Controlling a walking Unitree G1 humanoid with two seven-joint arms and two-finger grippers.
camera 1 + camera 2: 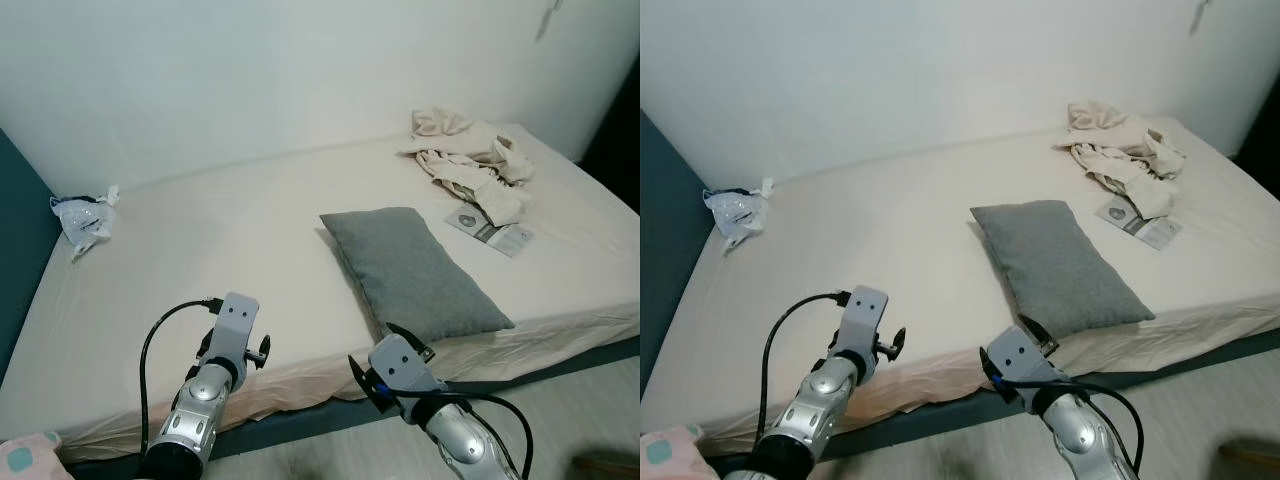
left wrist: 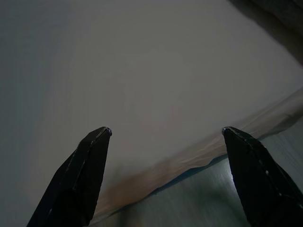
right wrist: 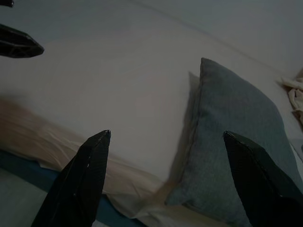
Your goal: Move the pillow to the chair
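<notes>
Cream bed carries the grey pillow near its front edge. I see my left hand and right hand spread wide, holding nothing.

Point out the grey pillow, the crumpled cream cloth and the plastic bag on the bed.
grey pillow (image 1: 415, 272): left eye view, middle of its top face.
crumpled cream cloth (image 1: 470, 160): left eye view, centre of the heap.
plastic bag (image 1: 82, 220): left eye view, its bunched middle.
</notes>
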